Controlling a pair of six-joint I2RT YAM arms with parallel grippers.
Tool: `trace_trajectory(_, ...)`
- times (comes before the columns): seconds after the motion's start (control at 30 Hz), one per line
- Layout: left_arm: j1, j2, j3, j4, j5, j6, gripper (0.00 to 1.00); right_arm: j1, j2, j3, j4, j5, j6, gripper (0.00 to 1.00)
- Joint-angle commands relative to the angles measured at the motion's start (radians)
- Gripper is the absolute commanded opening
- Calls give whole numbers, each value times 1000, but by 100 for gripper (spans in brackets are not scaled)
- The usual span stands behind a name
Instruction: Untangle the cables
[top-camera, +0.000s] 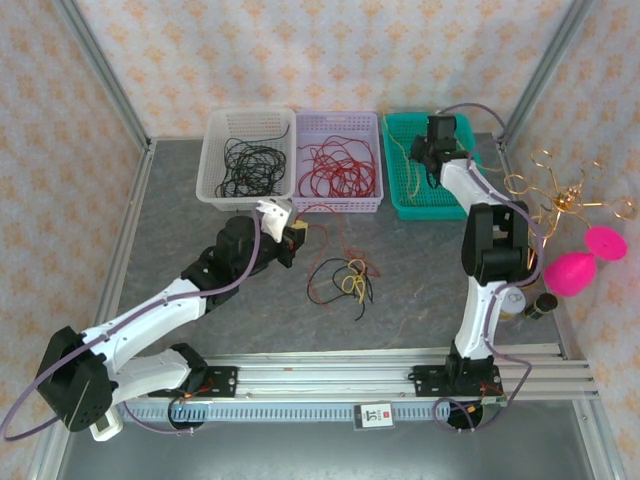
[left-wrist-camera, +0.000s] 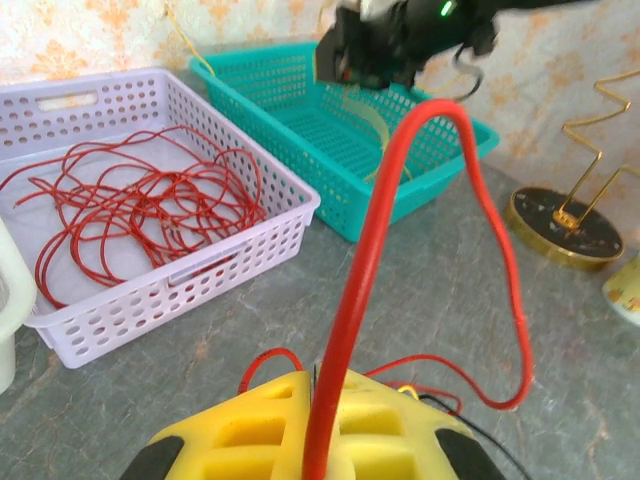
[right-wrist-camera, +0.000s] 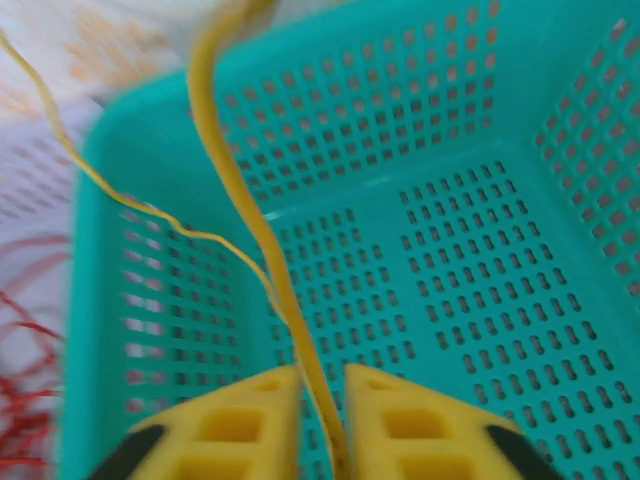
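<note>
Left jaws clamp a red strand (left-wrist-camera: 370, 250), held up from the knot of cables (top-camera: 342, 280) on the tabletop (top-camera: 420, 290), probably to draw it free. Right jaws release a yellow strand (right-wrist-camera: 240, 190) over the teal basket (right-wrist-camera: 480, 250), evidently for colour-sorted deposit.

Top camera is looking down on the teal basket (top-camera: 406, 196); both wrist cameras are facing it, right nearest.
</note>
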Motion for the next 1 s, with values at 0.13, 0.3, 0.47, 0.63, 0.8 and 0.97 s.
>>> trace_trajectory(0.13,7,-6,100,-108,-38,-96,0,-24,59,121,-72,101,-34,52)
trace_trajectory(0.3,7,29,120,-128,-85,-137,0,-18,-95,81,-73,-1,-14,59)
trace_trajectory(0.47,7,48,151,-128,-117,-207,0,41,-370,-156,17,-118,-37,61)
trace_trajectory(0.63,7,33,190,-156,-123,-206,0,45,-559,-381,56,-9,1,61)
trace_trajectory(0.8,6,45,256,-230,-64,-181,0,86,-700,-551,108,-295,-6,53)
trace_trajectory(0.97,6,51,302,-328,-146,-127,0,282,-917,-756,249,-484,-124,63)
